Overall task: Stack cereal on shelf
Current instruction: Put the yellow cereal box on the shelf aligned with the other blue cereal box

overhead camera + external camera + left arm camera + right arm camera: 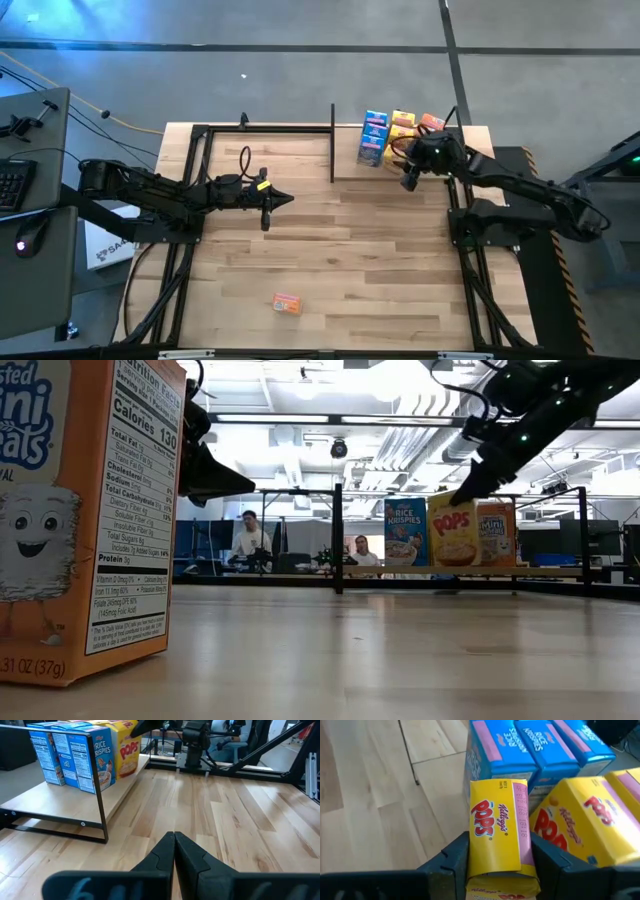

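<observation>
My right gripper (499, 851) is at the shelf (350, 168) in the table's far right corner, shut on a yellow Pops box (496, 827). Blue Rice Krispies boxes (530, 745) and another yellow Pops box (585, 822) stand on their bases on the shelf board right beside it. In the low view the blue box (405, 532), the held yellow box (452, 535) and an orange one (496, 532) stand in a row. One orange box (287, 304) stands alone near the table's near edge. My left gripper (285, 200) hovers shut over the table's middle left. My right gripper pinches the yellow Pops box between its two fingers (454, 860), by the broad faces just below its top end (495, 865). The fingers come from above, slanting down. The box is upright, its bottom (452, 563) level with the neighbouring boxes on the shelf board.
The shelf's black post (332, 140) and rail (270, 128) stand along the far edge. The lone orange box (80, 510) fills the low view's left side. People sit in the room behind (250, 535). Bare plank tabletop (380, 260) spans the middle.
</observation>
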### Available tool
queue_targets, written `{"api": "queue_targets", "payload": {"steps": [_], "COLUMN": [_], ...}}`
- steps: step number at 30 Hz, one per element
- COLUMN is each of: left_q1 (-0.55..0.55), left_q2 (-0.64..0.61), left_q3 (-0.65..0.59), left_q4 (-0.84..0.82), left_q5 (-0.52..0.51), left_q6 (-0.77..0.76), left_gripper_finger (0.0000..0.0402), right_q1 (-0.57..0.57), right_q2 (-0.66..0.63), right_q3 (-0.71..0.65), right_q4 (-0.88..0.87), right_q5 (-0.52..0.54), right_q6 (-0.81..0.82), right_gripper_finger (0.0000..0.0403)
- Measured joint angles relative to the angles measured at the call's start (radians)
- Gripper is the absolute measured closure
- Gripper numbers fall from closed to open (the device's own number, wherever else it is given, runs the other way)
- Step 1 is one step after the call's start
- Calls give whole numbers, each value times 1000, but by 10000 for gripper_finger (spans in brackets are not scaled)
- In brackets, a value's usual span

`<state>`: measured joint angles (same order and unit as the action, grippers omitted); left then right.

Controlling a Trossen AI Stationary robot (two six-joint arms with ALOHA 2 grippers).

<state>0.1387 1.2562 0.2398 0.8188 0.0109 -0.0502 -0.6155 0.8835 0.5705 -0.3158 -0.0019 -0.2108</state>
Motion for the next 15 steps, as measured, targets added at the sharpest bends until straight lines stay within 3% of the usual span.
{"api": "queue_targets", "payload": {"steps": [5,15], "left_q1": [0,0], "left_q2": [0,0], "left_q3": [0,0], "left_q4": [-2,-3], "left_q5": [0,0], "left_q6": [0,0], "left_gripper_finger": [398,398], "right_q1": [-16,-20], "right_q2": [46,58], "right_q3": [1,1], "right_q4": [46,39], "right_q5": [15,100], "right_q6": [9,27], "right_gripper_finger": [258,172]}}
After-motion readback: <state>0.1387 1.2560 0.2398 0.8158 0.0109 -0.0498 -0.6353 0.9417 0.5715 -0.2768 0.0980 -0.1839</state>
